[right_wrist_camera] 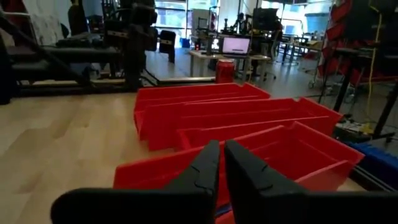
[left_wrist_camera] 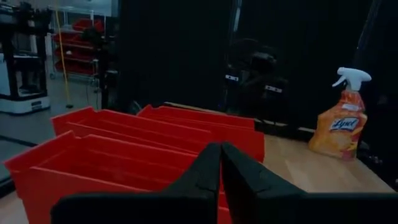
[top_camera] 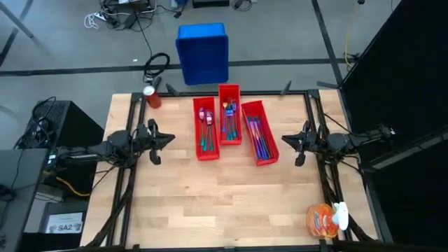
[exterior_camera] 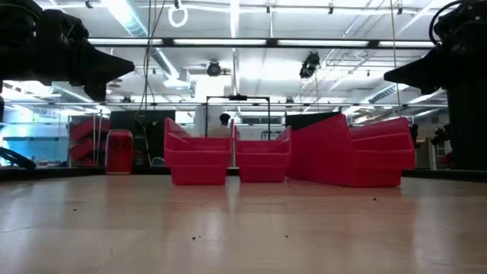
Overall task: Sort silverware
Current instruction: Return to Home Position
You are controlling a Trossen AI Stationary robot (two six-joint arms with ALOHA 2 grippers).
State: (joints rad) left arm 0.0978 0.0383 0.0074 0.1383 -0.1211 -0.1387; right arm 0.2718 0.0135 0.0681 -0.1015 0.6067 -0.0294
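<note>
The silverware [top_camera: 256, 137] lies inside three red bins in the far middle part of the bench [top_camera: 210, 203], one shimmering blue and pink bundle in each bin. The pieces overlap, so their exact number cannot be told. No piece lies on the bare wood.

The left bin [top_camera: 196, 130] and the middle bin [top_camera: 229, 87] stand straight and side by side, with the middle one set a little more toward the far edge. The right bin [top_camera: 269, 162] is just beside the middle one and is turned at a small angle.

One red can [top_camera: 152, 97] stands upright at the far left corner of the bench. One orange spray bottle [top_camera: 326, 219] stands at the near right corner. One blue crate [top_camera: 203, 52] is on the floor beyond the far edge.

There are two arms. The left arm [top_camera: 105, 150] is folded low along the left edge, and the left end effector [top_camera: 168, 139] points inward at the bins, raised above the wood, with its fingers pressed narrow and holding nothing. The right arm [top_camera: 350, 140] mirrors it at the right edge. The right end effector [top_camera: 285, 141] also points inward, narrow and with nothing between its fingers. Both are well apart from the bins.
</note>
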